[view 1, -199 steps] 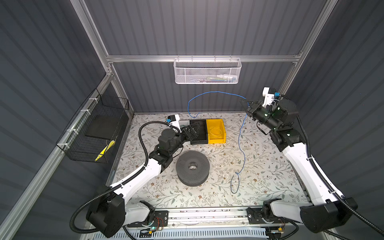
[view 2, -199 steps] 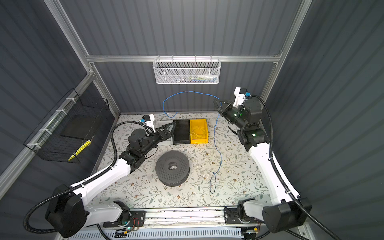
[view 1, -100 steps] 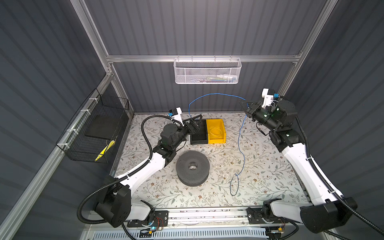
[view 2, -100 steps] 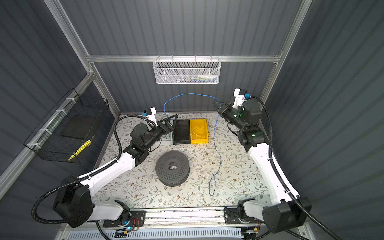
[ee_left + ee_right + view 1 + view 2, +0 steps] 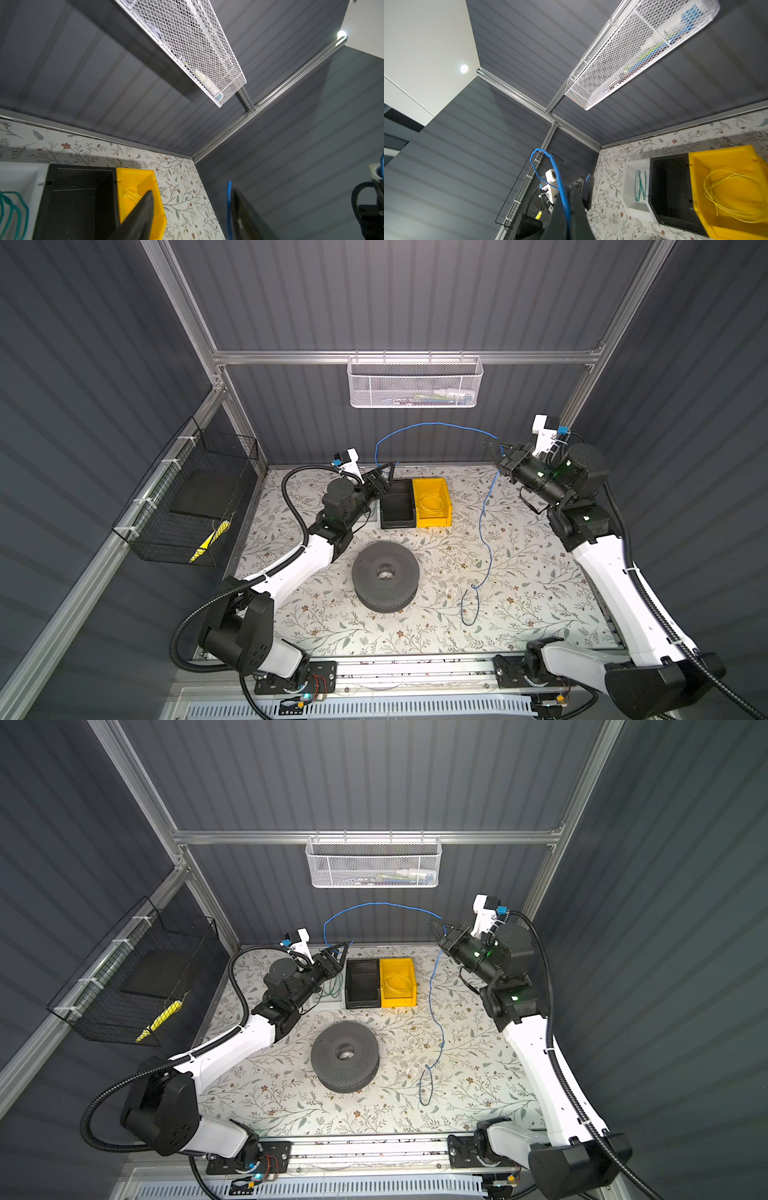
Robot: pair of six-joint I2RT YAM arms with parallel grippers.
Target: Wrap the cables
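Risk: wire [image 5: 482, 518] lies against only one finger of the left gripper [image 5: 191, 197], whose jaws are apart with nothing pinched, so the springy arc may pop out. Right gripper [image 5: 494, 448] is clamped on the wire. The thin bright-blue wire arcs midair between the grippers, then hangs to the table [image 5: 540, 572]. Its loose tail loop near the disc [image 5: 384, 574] could snag.

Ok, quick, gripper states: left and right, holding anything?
The left gripper is open, the blue wire between its jaws, unclamped.
The right gripper is shut on the blue wire.
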